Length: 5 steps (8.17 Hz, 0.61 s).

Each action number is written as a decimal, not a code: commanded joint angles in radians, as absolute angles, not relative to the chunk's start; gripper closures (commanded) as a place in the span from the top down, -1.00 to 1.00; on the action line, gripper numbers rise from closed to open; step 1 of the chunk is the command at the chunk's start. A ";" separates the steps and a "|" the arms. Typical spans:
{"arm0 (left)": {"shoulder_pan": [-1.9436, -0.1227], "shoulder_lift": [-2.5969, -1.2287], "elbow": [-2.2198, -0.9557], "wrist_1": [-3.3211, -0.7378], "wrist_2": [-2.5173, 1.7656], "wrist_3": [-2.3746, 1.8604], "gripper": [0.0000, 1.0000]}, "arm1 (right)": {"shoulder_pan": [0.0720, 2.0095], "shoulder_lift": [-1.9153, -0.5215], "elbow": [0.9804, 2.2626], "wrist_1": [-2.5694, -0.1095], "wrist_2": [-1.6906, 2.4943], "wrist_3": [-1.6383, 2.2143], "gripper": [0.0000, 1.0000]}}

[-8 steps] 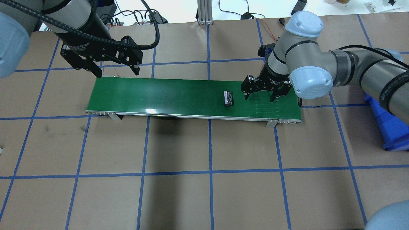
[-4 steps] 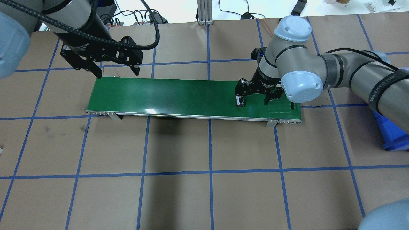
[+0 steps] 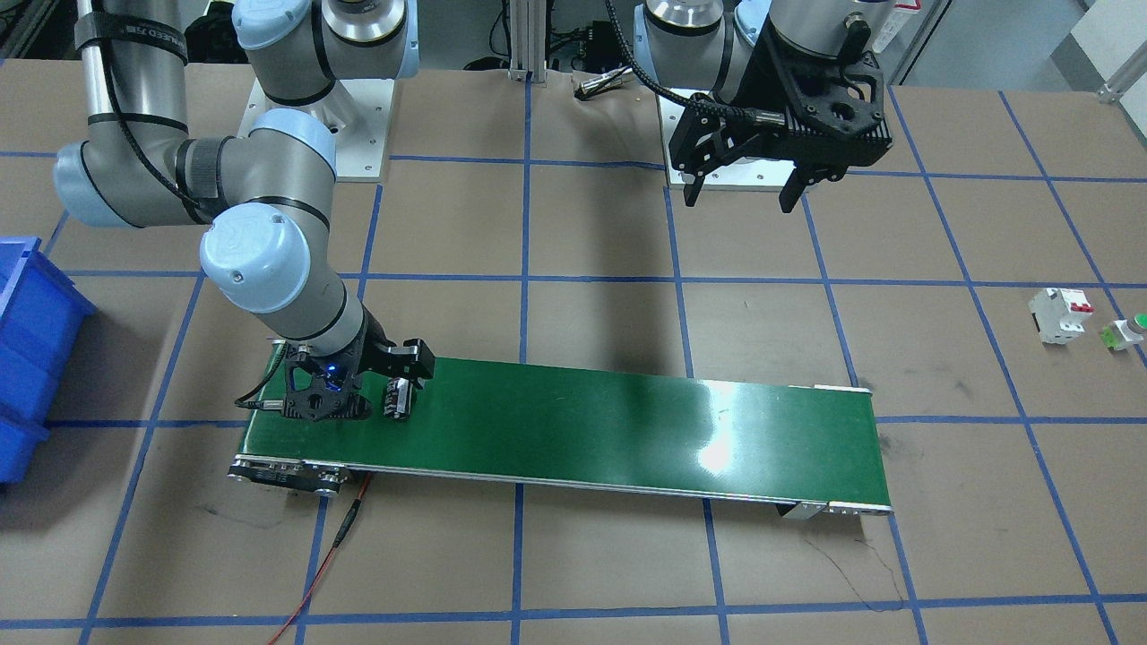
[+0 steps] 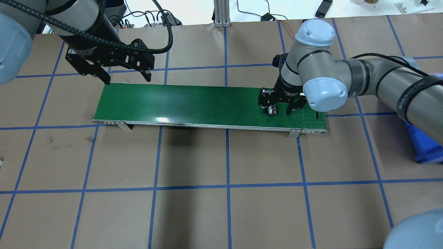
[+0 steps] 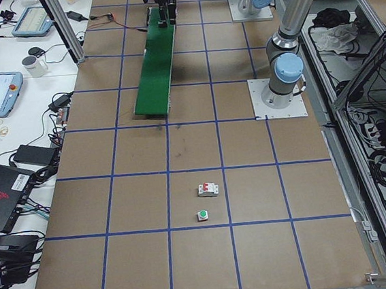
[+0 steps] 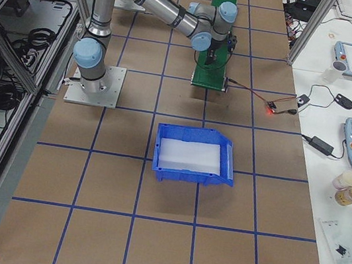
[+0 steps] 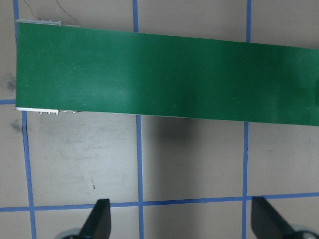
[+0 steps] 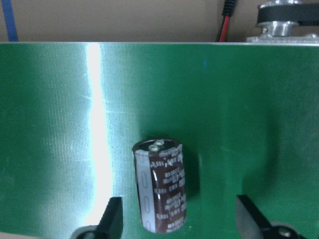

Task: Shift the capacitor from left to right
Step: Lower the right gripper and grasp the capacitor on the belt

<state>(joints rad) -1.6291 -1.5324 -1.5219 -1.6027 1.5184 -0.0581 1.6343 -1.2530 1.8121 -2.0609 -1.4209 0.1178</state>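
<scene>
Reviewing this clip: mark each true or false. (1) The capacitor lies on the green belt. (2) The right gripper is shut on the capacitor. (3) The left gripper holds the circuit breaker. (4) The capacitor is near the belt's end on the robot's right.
1. True. The capacitor lies on its side on the green conveyor belt.
2. False. The right gripper is open. Its fingers straddle the capacitor, and the wrist view shows a gap on each side.
3. False. The left gripper is open and empty, above the belt's other end. The circuit breaker stands on the table.
4. True. It sits close to the belt's end on the robot's right.
</scene>
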 commanded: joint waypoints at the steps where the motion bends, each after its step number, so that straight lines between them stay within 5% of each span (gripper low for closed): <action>1: -1.629 -1.532 -1.523 -1.603 1.519 -0.058 1.00 | 1.634 -1.252 1.809 -2.057 -1.529 0.066 -0.67; 2: -1.629 -1.532 -1.522 -1.601 1.519 -0.058 1.00 | 1.626 -1.252 1.806 -2.056 -1.542 0.045 -1.00; 5: -1.629 -1.532 -1.522 -1.603 1.519 -0.058 1.00 | 1.585 -1.268 1.778 -2.056 -1.584 0.011 -1.00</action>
<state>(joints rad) -1.6291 -1.5325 -1.5219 -1.6022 1.5186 -0.0572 1.6211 -1.2550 1.7997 -2.0558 -1.5421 0.0447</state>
